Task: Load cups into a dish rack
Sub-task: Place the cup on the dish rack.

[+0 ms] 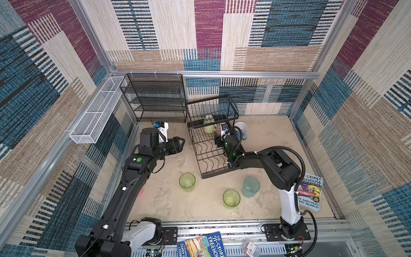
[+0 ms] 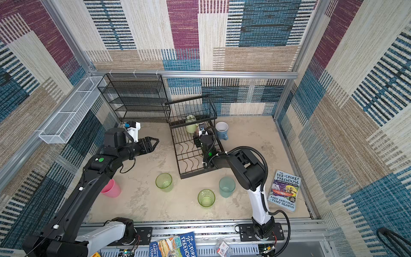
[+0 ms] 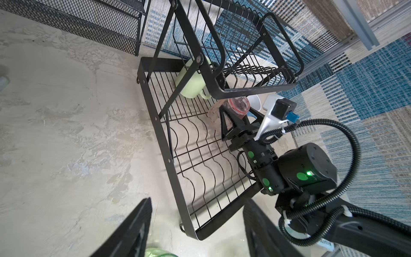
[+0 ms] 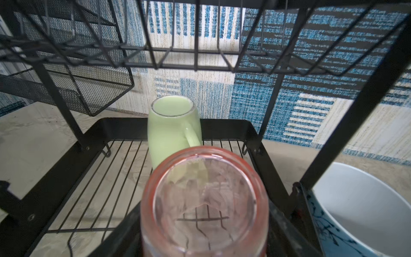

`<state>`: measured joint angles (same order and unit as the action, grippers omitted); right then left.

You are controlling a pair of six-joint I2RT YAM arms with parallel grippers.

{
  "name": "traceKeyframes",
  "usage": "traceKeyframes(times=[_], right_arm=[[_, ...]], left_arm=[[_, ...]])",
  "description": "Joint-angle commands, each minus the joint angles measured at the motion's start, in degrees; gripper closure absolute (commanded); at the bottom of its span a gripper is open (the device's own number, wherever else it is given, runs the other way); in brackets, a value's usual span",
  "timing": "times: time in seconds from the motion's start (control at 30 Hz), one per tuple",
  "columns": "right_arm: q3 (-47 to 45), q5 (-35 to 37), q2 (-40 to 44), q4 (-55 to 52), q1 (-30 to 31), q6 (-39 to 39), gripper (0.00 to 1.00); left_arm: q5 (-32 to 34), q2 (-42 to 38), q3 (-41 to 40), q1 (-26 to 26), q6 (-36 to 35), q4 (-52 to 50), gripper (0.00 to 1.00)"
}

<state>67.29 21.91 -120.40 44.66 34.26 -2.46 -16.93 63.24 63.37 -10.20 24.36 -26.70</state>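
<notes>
My right end effector (image 3: pixel 239 112) is closed around the translucent pink tumbler (image 4: pixel 203 200). The tumbler's mouth faces the lower tray of the dish rack (image 3: pixel 159 124), just beside the inverted pale green mug (image 4: pixel 169 133). I judge that inverting lets the cups drain and that this spot fills the tray from its back. My left end effector (image 1: pixel 181 145) hangs wide and empty over the desk (image 1: pixel 166 200), apart from the rack, leaving working room.

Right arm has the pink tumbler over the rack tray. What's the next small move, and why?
Probably ease the right gripper down until the pink tumbler seats on the tray. It is held base up over the wires, close to the green mug, so down rather than forward should avoid a knock.
</notes>
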Motion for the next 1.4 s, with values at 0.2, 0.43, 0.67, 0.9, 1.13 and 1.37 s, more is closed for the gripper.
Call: traceKeyframes(times=[0.2,0.43,0.67,0.9,1.13,1.37], right_arm=[[3.3,-4.85,-3.39,1.56,-2.92,-1.18,0.47],[8.14,-6.44,-5.54,-3.91,-4.02,0.09,0.45],[11.85,-7.08,-7.04,-8.65,-4.71,1.24,0.45],[11.38,-6.85,-6.43,-10.21,-4.7,1.6,0.4],[12.16,-6.38,-6.61,-12.19,-4.73,2.04,0.35],[12.17,-5.79,-6.36,-13.45,-4.73,2.46,0.24]], left_arm=[[-2.99,-1.28,-2.88,2.14,0.43,6.38,0.32],[-5.41,-1.37,-4.48,3.82,2.59,9.18,0.32],[-6.71,-1.7,-5.55,4.83,3.9,10.61,0.32],[-7.06,-2.13,-5.98,5.1,4.28,11.13,0.32],[-6.67,-3.15,-6.57,5.19,4.38,11.34,0.32],[-6.61,-3.82,-6.9,5.18,4.46,11.54,0.33]])
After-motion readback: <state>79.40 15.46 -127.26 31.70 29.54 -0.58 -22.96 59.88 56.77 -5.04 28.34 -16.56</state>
